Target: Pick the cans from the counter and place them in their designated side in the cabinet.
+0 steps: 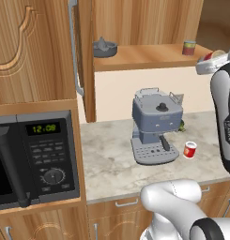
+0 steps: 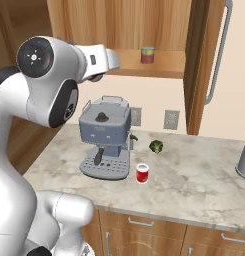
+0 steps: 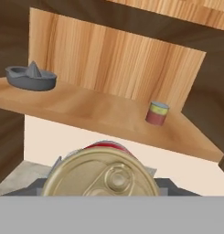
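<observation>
My gripper [image 1: 211, 62] [image 2: 98, 75] is raised in front of the open cabinet, level with its shelf [image 1: 144, 57] [image 3: 99, 112], and is shut on a red can [image 3: 100, 172]. The hand view looks down on this can's gold pull-tab lid. A second can [image 1: 190, 149] [image 2: 142, 173], bright red with a white label, stands on the counter [image 1: 107, 161] [image 2: 194, 177] just right of the coffee machine. At the right end of the shelf stands a red and yellow can [image 1: 188, 47] [image 2: 147, 55] [image 3: 157, 113]. The cabinet door [image 1: 83, 56] [image 2: 204, 65] is swung open.
A grey espresso machine [image 1: 154, 126] [image 2: 106, 137] stands mid-counter under my hand. A grey juicer [image 1: 104, 47] [image 3: 31, 77] sits at the shelf's left end. A microwave [image 1: 32, 157] is built in at the left. A small green vegetable [image 2: 155, 146] lies near the wall.
</observation>
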